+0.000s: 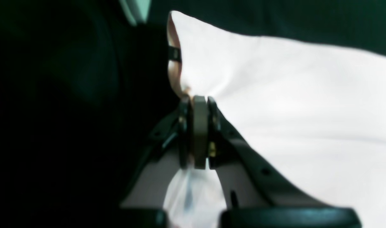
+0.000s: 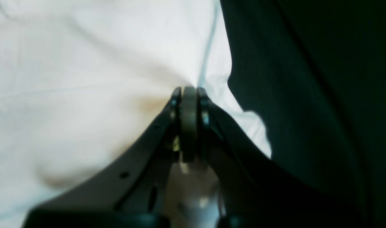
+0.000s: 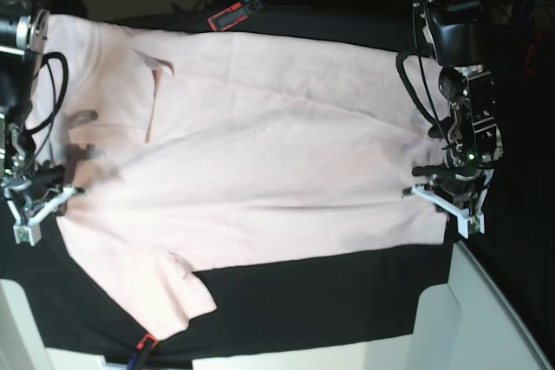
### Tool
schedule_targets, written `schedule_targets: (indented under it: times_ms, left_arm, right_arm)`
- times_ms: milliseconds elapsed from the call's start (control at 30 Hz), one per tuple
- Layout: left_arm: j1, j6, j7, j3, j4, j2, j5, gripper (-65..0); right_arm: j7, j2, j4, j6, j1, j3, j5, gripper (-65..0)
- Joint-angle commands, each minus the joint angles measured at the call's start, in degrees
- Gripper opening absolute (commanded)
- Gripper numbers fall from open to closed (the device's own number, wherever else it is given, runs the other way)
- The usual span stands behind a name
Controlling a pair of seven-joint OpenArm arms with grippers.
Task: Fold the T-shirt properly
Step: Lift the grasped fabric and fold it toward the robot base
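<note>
Black cloth (image 3: 286, 301) covers the table, and on it the T-shirt (image 3: 260, 179) lies with one long side and its sleeve already folded in, plain side up. Its long axis runs across the base view, from one arm to the other: the collar and sleeves are at that view's left, the straight hem at its right.

I see my right gripper (image 3: 39, 205) at the sleeve end, and my left gripper (image 3: 447, 201) at the hem end. In the right wrist view the right gripper (image 2: 189, 91) has its jaws pressed together on a pinch of the pink fabric, close beside the shirt's edge, with black cloth just beyond. In the left wrist view the left gripper (image 1: 199, 99) is clamped the same way on the hem edge, and the fabric there rises in a small peak above the jaws.

So each arm holds a point in from the same long side, the side that is nearer to the bottom of the base view. The shirt lies on both sides of the claws, most of it toward the top of that view. I judge that the coming fold must carry this long side in that direction, both arms together, so the edge stays straight.
</note>
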State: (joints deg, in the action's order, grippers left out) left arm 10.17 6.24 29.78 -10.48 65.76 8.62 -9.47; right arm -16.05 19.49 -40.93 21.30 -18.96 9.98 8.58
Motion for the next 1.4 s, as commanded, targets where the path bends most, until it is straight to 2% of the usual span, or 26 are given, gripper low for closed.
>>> schedule_targets:
  times_ms: [0,100,433,667,867,1033,1100,1200,1267,1333,1367]
  left_arm:
    - [0.8,-0.1,-1.1,-0.1,1.5,0.7,-0.2,-65.0]
    - [-0.6,-0.1,-1.2,-0.1,1.6,0.6,-0.2,-65.0]
    - [-8.4,-0.1,-1.3,0.0,10.7,0.6,-0.2,-65.0]
    - [-13.8,-0.1,-1.2,-0.1,17.0,0.7,-0.2,-65.0]
    - [-20.1,-0.1,-1.2,-0.1,23.2,0.7,0.1,-65.0]
    - [-23.4,-0.1,-1.2,-0.1,23.4,1.0,0.1,-65.0]
    - [-24.0,-0.1,-1.2,-0.1,23.2,1.1,0.2,-65.0]
    - [-24.1,-0.1,-0.8,-0.3,23.3,1.2,0.2,-63.3]
    - [-23.8,-0.1,3.0,-2.4,24.7,1.1,0.2,-54.6]
    - [-23.8,-0.1,6.8,-4.7,27.7,0.5,0.0,-45.3]
    - [-23.8,-0.1,8.2,-5.6,29.4,0.1,0.2,-42.5]
  right_arm:
    - [-0.3,1.0,-3.0,-0.3,-0.9,0.5,0.4,-64.9]
    - [-4.7,1.0,-7.7,-0.5,1.2,0.6,0.4,-64.9]
    - [-12.0,0.3,-23.1,-0.5,10.7,4.2,0.4,-64.9]
    - [-12.7,-0.9,-31.2,-0.6,17.3,5.5,0.4,-64.9]
    - [-18.5,-1.2,-36.8,-0.3,21.6,7.9,0.6,-64.9]
    - [-18.9,-4.1,-41.4,-0.3,25.5,10.4,0.6,-64.4]
    - [-21.2,-5.4,-41.6,-0.5,25.7,11.5,0.6,-59.6]
    - [-25.0,-6.4,-42.3,-0.5,25.6,13.0,0.6,-45.6]
    - [-26.5,-6.5,-45.1,-0.5,25.9,13.2,0.6,-34.7]
    - [-27.6,-6.5,-48.6,-0.5,27.1,13.2,0.6,-27.0]
    - [-27.8,-6.5,-50.6,-0.6,27.6,13.2,0.6,-25.2]
